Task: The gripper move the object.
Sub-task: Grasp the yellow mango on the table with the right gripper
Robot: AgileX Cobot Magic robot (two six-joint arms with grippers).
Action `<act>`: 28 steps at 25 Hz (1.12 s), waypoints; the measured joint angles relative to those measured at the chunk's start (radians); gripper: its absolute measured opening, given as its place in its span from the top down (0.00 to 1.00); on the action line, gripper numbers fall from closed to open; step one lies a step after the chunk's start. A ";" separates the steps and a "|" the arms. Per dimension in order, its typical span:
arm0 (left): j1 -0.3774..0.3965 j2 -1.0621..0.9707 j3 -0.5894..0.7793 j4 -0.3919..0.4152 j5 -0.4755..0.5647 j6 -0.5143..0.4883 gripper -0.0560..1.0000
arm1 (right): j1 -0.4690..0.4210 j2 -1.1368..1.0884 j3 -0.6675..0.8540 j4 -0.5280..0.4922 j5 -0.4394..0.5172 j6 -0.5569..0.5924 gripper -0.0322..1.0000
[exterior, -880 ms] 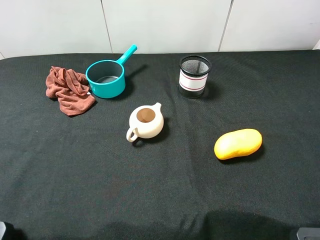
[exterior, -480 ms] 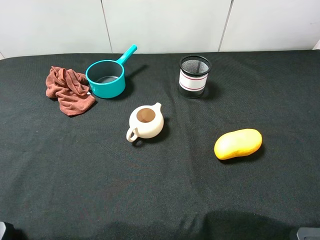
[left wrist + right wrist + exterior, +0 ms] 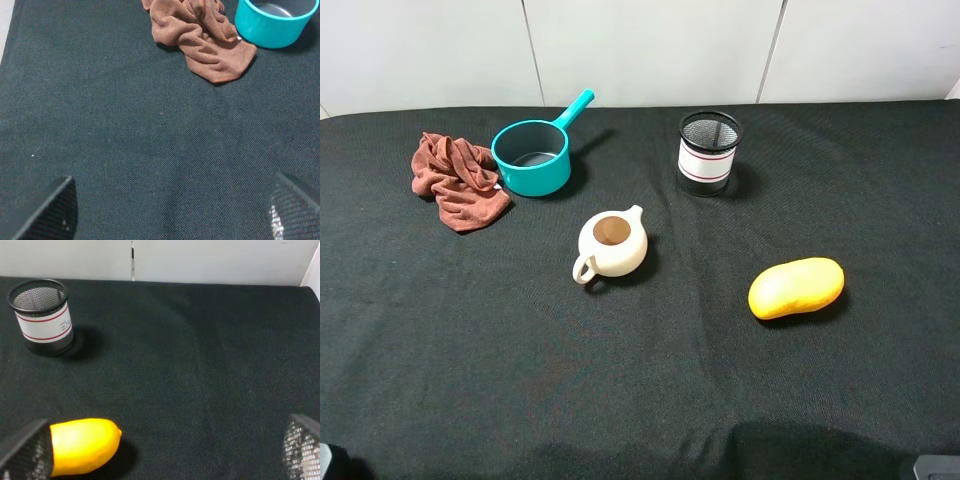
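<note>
Black cloth (image 3: 470, 350) | mango (image 3: 796, 288) lying free | right hand (image 3: 160, 452) spread | left hand (image 3: 170, 215) spread | mesh cup (image 3: 709, 152) label red-striped

Soft, even light from the left gives each thing on the matte black tabletop (image 3: 640, 380) a short, diffuse shadow on its right, and the wrist views are sharp except for their blurred fingertips (image 3: 50, 212).

Matt black woven tablecloth (image 3: 520, 380) here. The fruit (image 3: 796, 288) looks smooth, faintly shiny. The teapot (image 3: 612, 246) is smooth, satin. Teal pan (image 3: 532, 158) is glossy, the rag (image 3: 455, 178) soft crumpled cloth, the pen cup (image 3: 709, 152) black wire mesh.
</note>
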 joint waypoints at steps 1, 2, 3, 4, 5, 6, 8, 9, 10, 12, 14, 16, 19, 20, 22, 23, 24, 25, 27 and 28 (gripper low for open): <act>0.000 0.000 0.000 0.000 0.000 0.000 0.23 | 0.000 0.000 0.000 0.000 0.000 0.000 0.30; 0.000 0.000 0.000 0.000 0.000 0.000 0.23 | 0.000 0.000 0.000 0.000 0.000 0.000 0.30; 0.000 0.000 0.000 0.000 0.000 0.001 0.23 | 0.000 0.000 0.000 0.000 0.000 0.000 0.30; 0.000 0.000 0.000 0.000 0.000 0.001 0.23 | 0.000 0.000 0.000 0.000 0.000 0.000 0.30; 0.000 0.000 0.000 0.000 0.000 0.001 0.23 | 0.000 0.000 0.000 0.000 0.000 0.000 0.30; 0.000 0.000 0.000 0.000 0.000 0.001 0.23 | 0.000 0.000 0.000 0.000 0.000 0.000 0.30; 0.000 0.000 0.000 0.000 0.000 0.001 0.23 | 0.000 0.000 0.000 0.000 0.000 0.000 0.30; 0.000 0.000 0.000 0.000 0.000 0.001 0.23 | 0.000 0.000 0.000 0.000 0.000 0.000 0.30; 0.000 0.000 0.000 0.000 0.000 0.001 0.23 | 0.000 0.000 0.000 0.000 0.000 0.000 0.30; 0.000 0.000 0.000 0.000 0.000 0.001 0.23 | 0.000 0.000 0.000 0.000 0.000 0.000 0.30; 0.000 0.000 0.000 0.000 0.000 0.001 0.23 | 0.000 0.000 0.000 0.000 0.000 0.000 0.30; 0.000 0.000 0.000 0.000 0.000 0.001 0.23 | 0.000 0.000 0.000 0.000 0.000 0.000 0.30; 0.000 0.000 0.000 0.000 0.000 0.001 0.23 | 0.000 0.032 -0.001 0.004 0.000 0.017 0.30; 0.000 0.000 0.000 0.000 0.000 0.001 0.23 | 0.000 0.061 -0.005 0.012 0.000 0.025 0.30; 0.000 0.000 0.000 0.000 0.000 0.001 0.23 | 0.000 0.130 -0.018 0.022 0.000 0.039 0.30; 0.000 0.000 0.000 0.000 0.000 0.001 0.23 | 0.000 0.174 -0.026 0.029 -0.002 0.045 0.30; 0.000 0.000 0.000 0.000 0.000 0.001 0.23 | 0.000 0.221 -0.036 0.033 -0.004 0.045 0.30; 0.000 0.000 0.000 0.000 0.000 0.001 0.23 | 0.000 0.271 -0.047 0.035 -0.011 0.047 0.30; 0.000 0.000 0.000 0.000 0.000 0.001 0.23 | 0.000 0.367 -0.077 0.040 -0.026 0.048 0.30; 0.000 0.000 0.000 0.000 0.000 0.001 0.23 | 0.000 0.418 -0.096 0.041 -0.029 0.048 0.30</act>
